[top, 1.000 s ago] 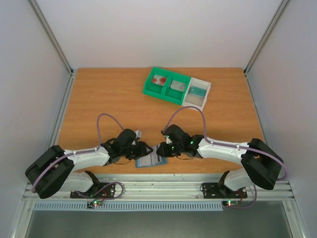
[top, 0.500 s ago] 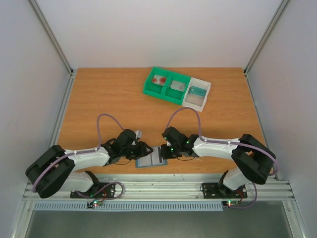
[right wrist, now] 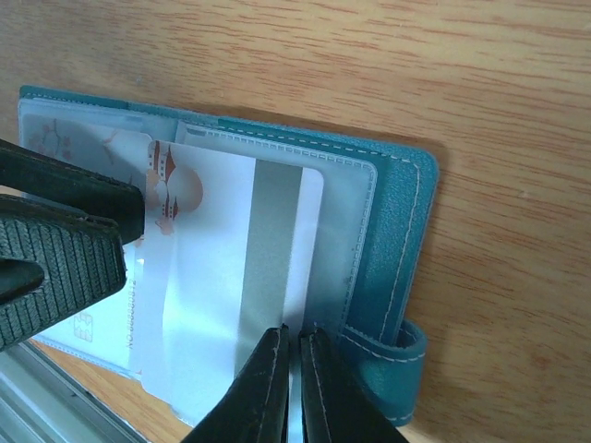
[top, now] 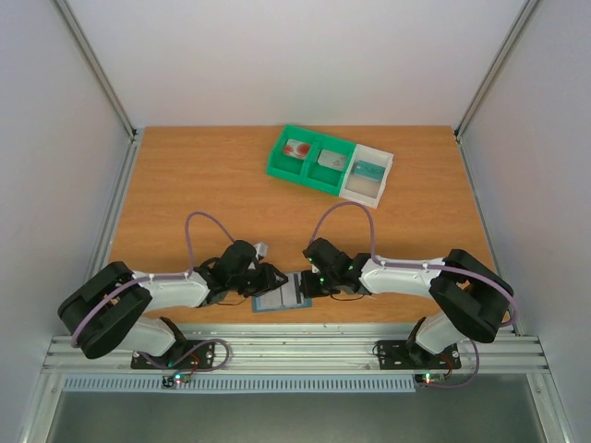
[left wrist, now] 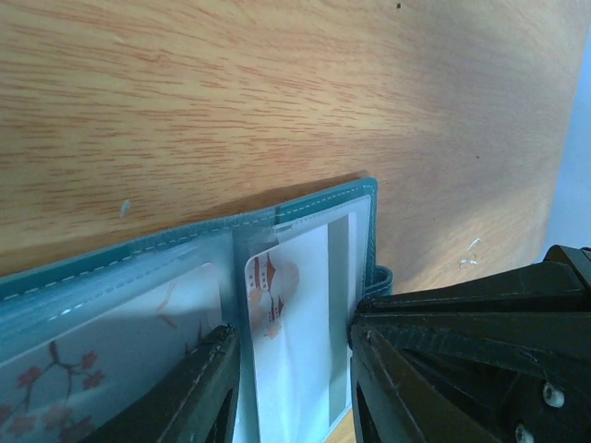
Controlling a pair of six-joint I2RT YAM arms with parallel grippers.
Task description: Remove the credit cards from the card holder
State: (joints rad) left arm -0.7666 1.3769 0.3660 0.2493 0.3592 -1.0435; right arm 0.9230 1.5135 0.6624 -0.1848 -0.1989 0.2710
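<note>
The blue-grey card holder lies open near the table's front edge, between both grippers. A white credit card with red marks sticks partly out of its clear sleeve. My right gripper is shut, its tips resting on that card beside the grey stripe. My left gripper is open, and the card runs between its two fingers. Its fingertips rest on the holder. I cannot tell whether they touch the card's edges. In the top view the two grippers meet over the holder.
A green tray with a joined white compartment stands at the back centre. It holds a white card with red marks, a grey card and a teal card. The table's front edge runs just below the holder.
My right gripper has come down onto the holder and its elbow has drawn in. The left arm's rear link has shifted slightly right. The holder has stayed put.
</note>
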